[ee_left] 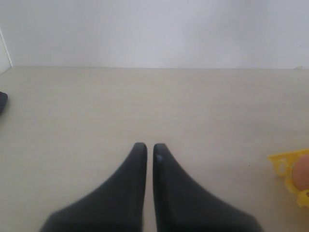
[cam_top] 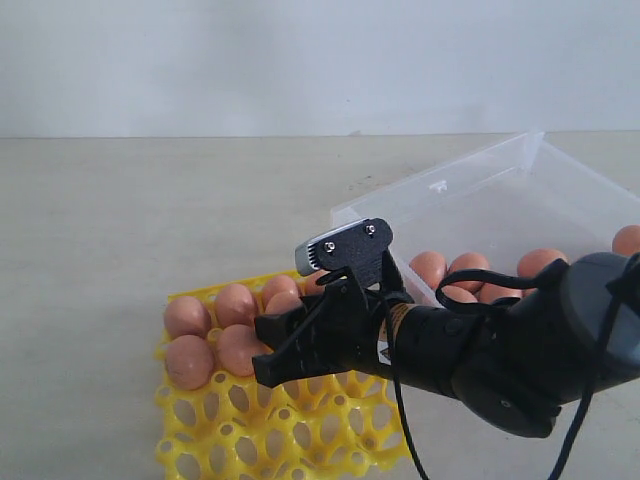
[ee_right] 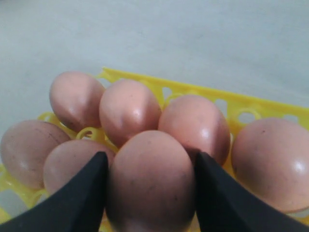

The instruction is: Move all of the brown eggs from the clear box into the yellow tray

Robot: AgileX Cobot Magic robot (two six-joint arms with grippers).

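Note:
My right gripper (ee_right: 149,155) is shut on a brown egg (ee_right: 150,183), one black finger pressed on each side of it. It hangs just over the yellow tray (ee_right: 251,104), in front of several brown eggs (ee_right: 129,110) sitting in the cups. In the exterior view the right gripper (cam_top: 270,352) reaches over the yellow tray (cam_top: 230,440) from the right, and the held egg is hidden by the fingers. Several eggs (cam_top: 188,316) fill the tray's far rows. More brown eggs (cam_top: 470,268) lie in the clear box (cam_top: 480,190) behind the arm. My left gripper (ee_left: 150,146) is shut and empty above the bare table.
The tray's near rows of cups (cam_top: 300,450) stand empty. The right arm's bulky wrist (cam_top: 520,360) and its cable cover the box's near side. A corner of the tray (ee_left: 282,164) with one egg (ee_left: 301,171) shows in the left wrist view.

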